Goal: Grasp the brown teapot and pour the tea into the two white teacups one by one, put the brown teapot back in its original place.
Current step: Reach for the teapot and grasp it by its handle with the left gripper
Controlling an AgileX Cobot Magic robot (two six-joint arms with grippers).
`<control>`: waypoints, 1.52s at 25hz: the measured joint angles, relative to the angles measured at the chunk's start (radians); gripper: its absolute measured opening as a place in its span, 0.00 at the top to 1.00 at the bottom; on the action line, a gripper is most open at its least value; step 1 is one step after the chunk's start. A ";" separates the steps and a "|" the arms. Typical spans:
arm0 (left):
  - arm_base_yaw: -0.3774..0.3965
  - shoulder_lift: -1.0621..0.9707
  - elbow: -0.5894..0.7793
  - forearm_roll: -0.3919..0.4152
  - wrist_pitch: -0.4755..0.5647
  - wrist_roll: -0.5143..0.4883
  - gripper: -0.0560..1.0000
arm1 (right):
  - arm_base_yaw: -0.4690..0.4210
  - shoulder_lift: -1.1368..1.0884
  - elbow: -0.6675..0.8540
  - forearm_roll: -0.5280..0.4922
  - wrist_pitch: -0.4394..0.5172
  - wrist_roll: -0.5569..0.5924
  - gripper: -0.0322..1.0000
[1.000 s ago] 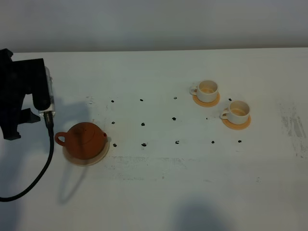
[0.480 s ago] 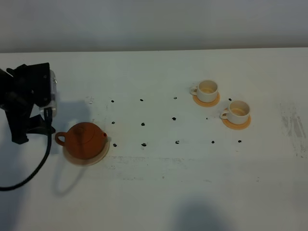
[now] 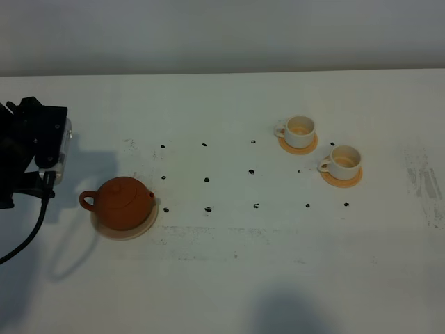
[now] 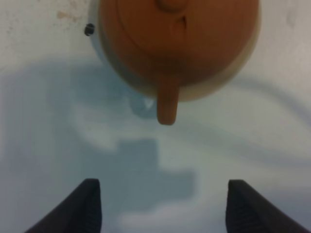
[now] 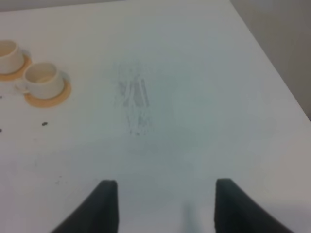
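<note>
The brown teapot (image 3: 124, 202) stands on its pale tan coaster (image 3: 122, 230) at the left of the table, handle toward my left arm. In the left wrist view the teapot (image 4: 180, 43) and its handle (image 4: 166, 104) lie ahead of my left gripper (image 4: 165, 206), which is open, empty and apart from the handle. The left gripper (image 3: 31, 149) is at the table's left edge. The two white teacups (image 3: 299, 130) (image 3: 342, 161) stand on orange coasters at the right. My right gripper (image 5: 167, 206) is open and empty, away from the cups (image 5: 43, 77).
Small black dots (image 3: 206, 179) mark a grid on the white table between teapot and cups. A black cable (image 3: 28, 240) hangs from the left arm. A scuffed patch (image 5: 133, 99) lies ahead of the right gripper, with the table's edge (image 5: 272, 68) beyond it.
My left arm has stayed at the left, beside the teapot. The teapot and the cups have not moved.
</note>
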 joint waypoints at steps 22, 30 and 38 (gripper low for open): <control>-0.097 0.051 0.025 0.077 -0.068 0.033 0.46 | 0.000 0.000 0.000 0.000 0.000 0.000 0.55; -0.118 0.091 0.025 0.086 -0.109 -0.002 0.46 | 0.000 0.000 0.000 0.000 0.000 0.000 0.55; -0.137 0.104 0.025 0.088 -0.129 -0.005 0.46 | 0.000 0.000 0.000 0.000 0.000 0.000 0.55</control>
